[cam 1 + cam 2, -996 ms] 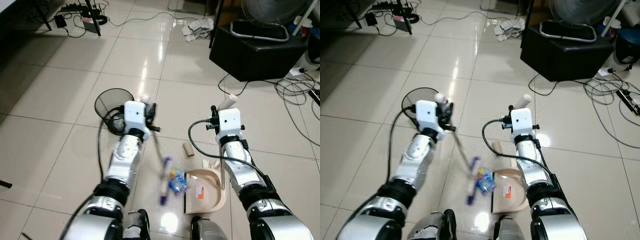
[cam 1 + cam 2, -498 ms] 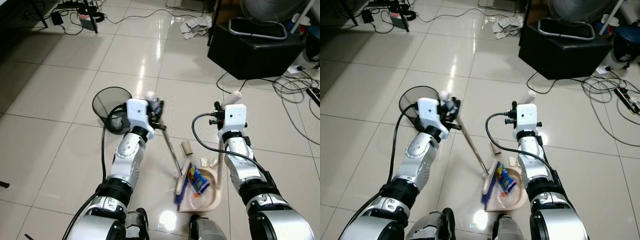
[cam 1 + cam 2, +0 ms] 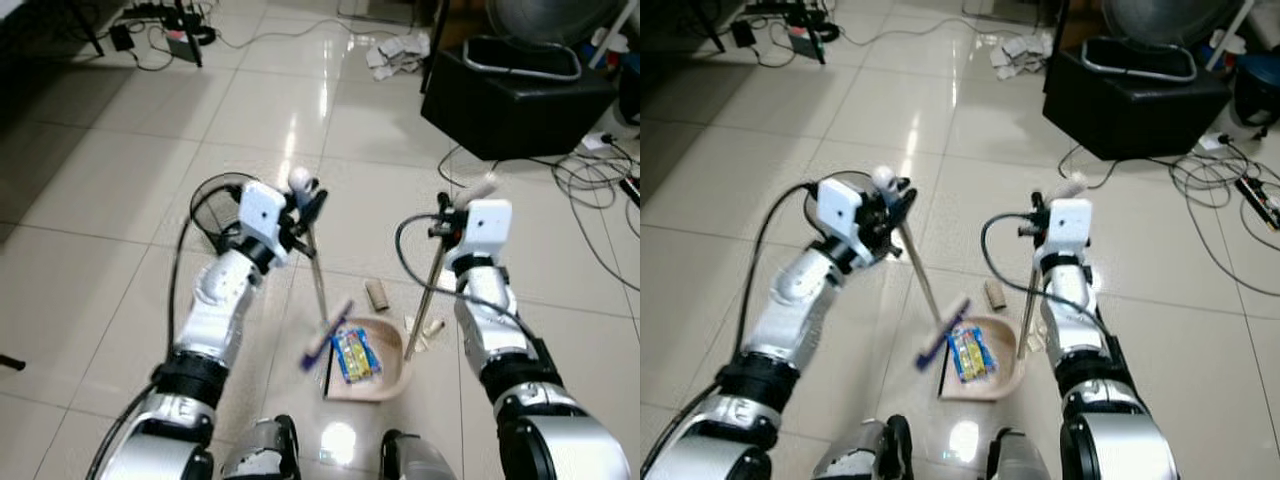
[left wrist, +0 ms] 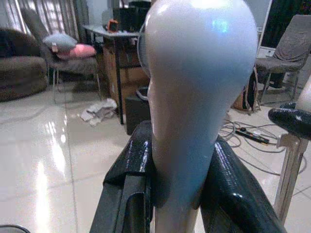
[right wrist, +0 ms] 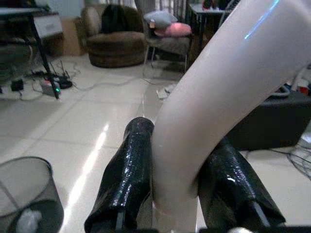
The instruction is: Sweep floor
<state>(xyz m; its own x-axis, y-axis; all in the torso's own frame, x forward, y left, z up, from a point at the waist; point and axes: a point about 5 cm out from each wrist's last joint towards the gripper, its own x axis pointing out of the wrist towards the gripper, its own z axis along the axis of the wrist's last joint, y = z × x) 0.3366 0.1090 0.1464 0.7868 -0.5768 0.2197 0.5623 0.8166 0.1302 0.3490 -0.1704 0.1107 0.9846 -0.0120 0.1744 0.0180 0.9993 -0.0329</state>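
Observation:
My left gripper (image 3: 305, 203) is shut on the top of the broom's pale handle (image 4: 199, 73), between its black fingers (image 4: 129, 174). The broom's shaft (image 3: 317, 275) slants down to a purple brush head (image 3: 325, 343) at the left lip of the beige dustpan (image 3: 393, 368). A blue and yellow wrapper (image 3: 352, 353) lies inside the pan. My right gripper (image 3: 455, 208) is shut on the dustpan's long handle (image 5: 209, 111), which stands nearly upright. A cardboard tube (image 3: 377, 293) and small scraps (image 3: 421, 328) lie on the tiles just beyond the pan.
A black wire bin (image 3: 215, 200) stands behind my left arm. A black box with a fan (image 3: 510, 95) is at the far right, with cables (image 3: 590, 175) trailing beside it. Crumpled paper (image 3: 395, 55) and a power strip with cords (image 3: 160, 22) lie further back.
The wrapper was swept from the floor into the dustpan. The brush head has drawn back left to the pan's lip, and the dustpan's handle now leans more to the right.

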